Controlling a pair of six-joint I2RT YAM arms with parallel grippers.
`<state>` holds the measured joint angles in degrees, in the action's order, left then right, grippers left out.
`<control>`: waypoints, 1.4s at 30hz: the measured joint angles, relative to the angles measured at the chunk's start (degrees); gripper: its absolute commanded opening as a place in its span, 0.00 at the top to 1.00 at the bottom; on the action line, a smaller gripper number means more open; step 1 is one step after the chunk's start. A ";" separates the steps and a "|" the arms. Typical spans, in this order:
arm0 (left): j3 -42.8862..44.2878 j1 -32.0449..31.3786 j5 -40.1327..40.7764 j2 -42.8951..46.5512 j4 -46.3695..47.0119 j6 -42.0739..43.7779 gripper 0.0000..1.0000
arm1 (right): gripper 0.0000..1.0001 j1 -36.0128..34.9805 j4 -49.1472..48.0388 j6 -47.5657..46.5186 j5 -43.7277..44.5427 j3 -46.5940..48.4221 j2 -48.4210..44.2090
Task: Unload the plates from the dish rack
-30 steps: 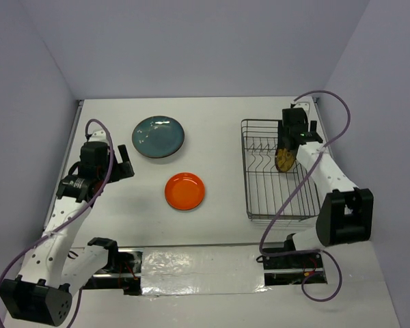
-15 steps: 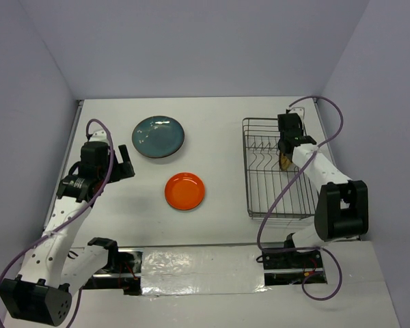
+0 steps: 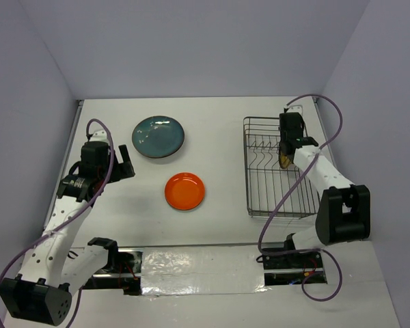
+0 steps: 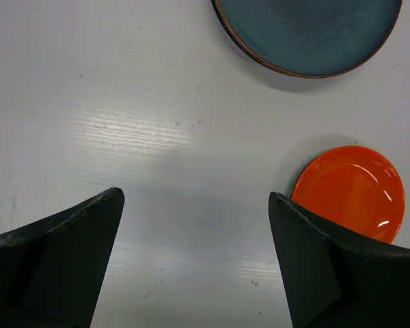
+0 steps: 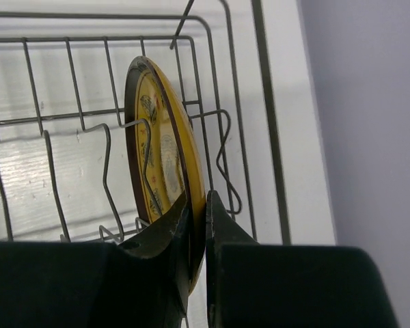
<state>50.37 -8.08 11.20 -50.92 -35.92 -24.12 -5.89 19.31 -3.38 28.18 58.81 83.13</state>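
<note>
- The white tabletop (image 3: 219, 130) carries everything. Its near edge is partly covered by the two arm bases.
- The dish rack (image 3: 249, 171) sits on the right side of the tabletop, long side running away from the arms. From above, the right arm crosses its far right corner and hides the wires there.
- The dark teal plate (image 3: 158, 136) lies flat on the tabletop, left of centre and well apart from the rack. In the left wrist view the top of the picture cuts it off.
- The orange plate (image 3: 184, 191) lies flat near the teal one, on the side closer to the arms, and the two do not touch. In the left wrist view a dark finger (image 4: 328, 273) hides its lower left edge.
- The yellow-brown plate (image 5: 165, 157) stands on edge in the rack's far right corner, among the upright prongs – one bent prong crosses its patterned face. From above only a sliver shows beside the arm. Its lower edge is hidden behind the fingers, so I cannot tell whether it rests on the wires.
- The right tool (image 5: 197, 205) is clamped on that plate's rim, one finger on each face.
- The left tool (image 4: 195, 198) hangs over bare tabletop, left of both flat plates – fingers wide apart, nothing between them.
</note>
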 measured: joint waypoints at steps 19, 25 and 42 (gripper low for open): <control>0.00 0.00 2.69 0.96 -0.31 -0.22 0.00 | 1.00 -27.26 -1.36 9.97 -14.86 8.98 -22.03; 0.00 0.00 4.66 3.45 -0.61 -0.31 0.00 | 0.98 -28.52 -15.28 23.54 -39.82 -3.32 -12.28; 0.00 0.00 4.26 3.37 -0.63 -0.24 0.00 | 0.67 -31.65 -23.12 30.49 -51.39 -7.56 10.34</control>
<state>50.37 -8.08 15.46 -47.55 -36.56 -24.36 -37.54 -3.81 27.11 -23.20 51.24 93.47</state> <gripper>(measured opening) 0.995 0.247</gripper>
